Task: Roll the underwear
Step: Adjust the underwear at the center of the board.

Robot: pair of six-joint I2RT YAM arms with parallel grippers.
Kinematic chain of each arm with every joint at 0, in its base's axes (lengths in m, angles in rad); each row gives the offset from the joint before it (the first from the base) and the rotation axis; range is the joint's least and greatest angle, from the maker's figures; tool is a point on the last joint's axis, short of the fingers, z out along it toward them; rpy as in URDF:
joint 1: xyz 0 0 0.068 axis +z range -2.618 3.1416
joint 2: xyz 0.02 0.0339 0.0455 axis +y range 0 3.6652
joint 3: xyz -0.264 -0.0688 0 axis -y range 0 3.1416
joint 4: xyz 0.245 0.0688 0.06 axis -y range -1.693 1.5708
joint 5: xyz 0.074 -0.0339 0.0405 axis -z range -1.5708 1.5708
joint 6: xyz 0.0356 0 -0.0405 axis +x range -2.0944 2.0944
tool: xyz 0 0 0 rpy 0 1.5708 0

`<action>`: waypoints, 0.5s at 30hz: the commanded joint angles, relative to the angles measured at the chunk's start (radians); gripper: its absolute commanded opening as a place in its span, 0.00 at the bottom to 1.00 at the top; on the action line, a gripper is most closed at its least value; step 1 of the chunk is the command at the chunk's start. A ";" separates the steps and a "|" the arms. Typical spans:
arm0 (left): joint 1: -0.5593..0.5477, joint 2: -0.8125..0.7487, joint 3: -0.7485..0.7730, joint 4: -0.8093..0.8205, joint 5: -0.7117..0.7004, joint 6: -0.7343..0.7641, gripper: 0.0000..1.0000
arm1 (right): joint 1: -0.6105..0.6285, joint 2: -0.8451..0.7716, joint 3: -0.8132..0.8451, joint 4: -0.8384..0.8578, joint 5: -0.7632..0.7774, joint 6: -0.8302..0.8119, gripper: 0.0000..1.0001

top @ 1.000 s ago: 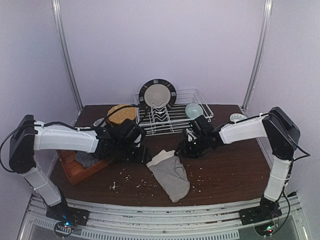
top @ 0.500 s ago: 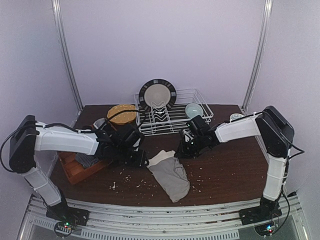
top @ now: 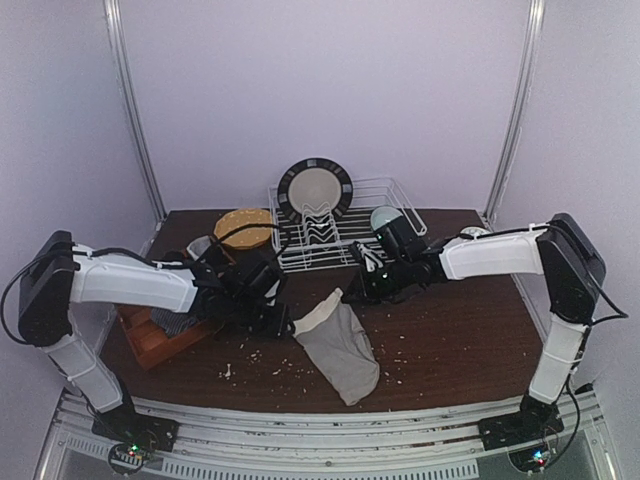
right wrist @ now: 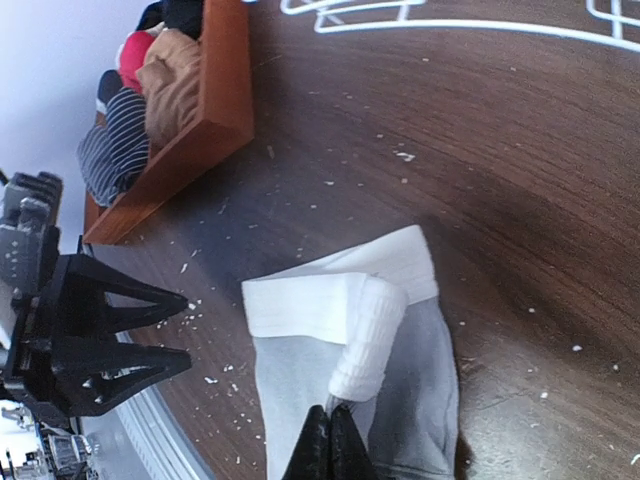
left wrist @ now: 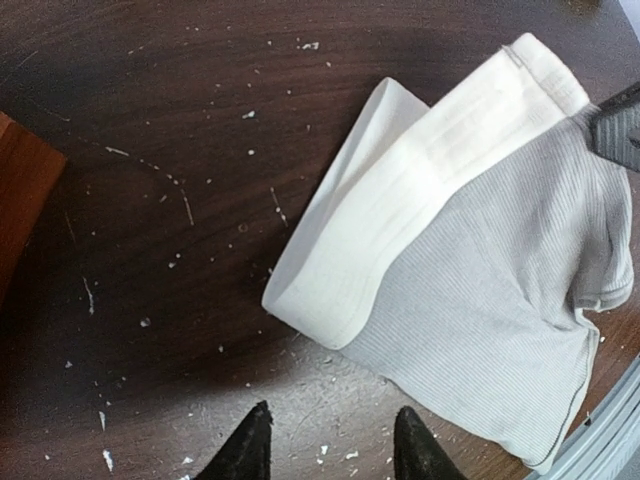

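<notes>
Nearby, crumbs point(left wrist: 108, 460) surround the underwear point(left wrist: 480, 300).

wire rack point(top: 322, 256) w/ plate point(top: 314, 188) at back, wood tray point(top: 165, 345) left, crumbs point(top: 270, 365) on table point(top: 450, 330)

Grey ribbed underwear point(left wrist: 480, 300) with a wide white waistband point(left wrist: 400, 210) lies on a dark table point(left wrist: 150, 150) speckled with white specks point(left wrist: 247, 114). The left gripper point(left wrist: 330, 445) shows two black fingertips apart at the bottom edge, just clear of the cloth
</notes>
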 commanded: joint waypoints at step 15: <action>0.000 -0.080 -0.072 0.033 -0.051 -0.033 0.39 | 0.089 0.071 0.172 0.038 -0.373 -0.070 0.00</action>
